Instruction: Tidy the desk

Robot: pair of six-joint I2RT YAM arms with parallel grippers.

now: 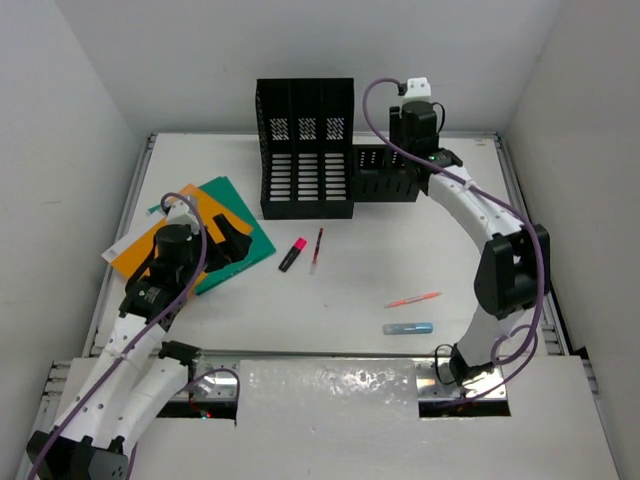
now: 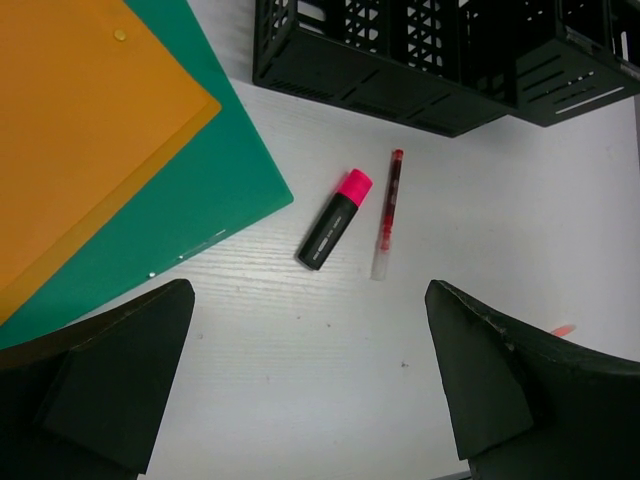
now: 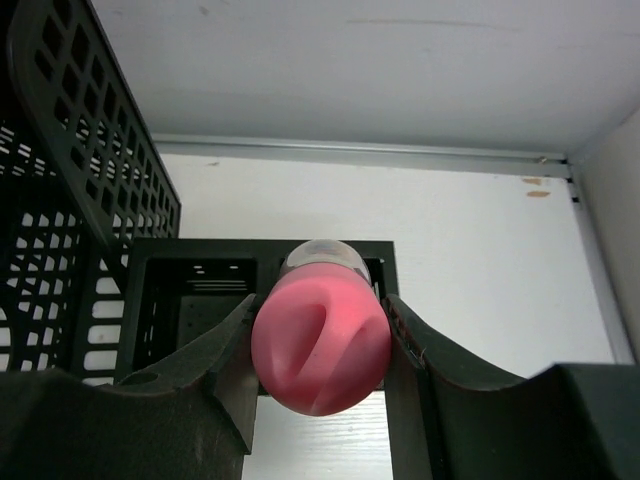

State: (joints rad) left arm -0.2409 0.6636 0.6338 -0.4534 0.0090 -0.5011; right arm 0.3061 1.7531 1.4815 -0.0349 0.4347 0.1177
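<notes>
A wide white desk (image 1: 400,255) seen from above. At left, the left end effector (image 2: 310,300) hovers with fingers spread and nothing between them, beside an orange folder (image 2: 80,130) lying on a green folder (image 2: 200,190). A pink highlighter (image 2: 335,220) and red pen (image 2: 387,212) lie mid-desk, close together. Behind them stands a black file holder (image 1: 305,150), with a low black tray (image 1: 385,175) touching its right side. The right end effector (image 3: 320,310) pinches a rounded pink object (image 3: 320,350) above that tray. It should probably centre over one compartment and lower before letting go, so nothing bounces out.
</notes>
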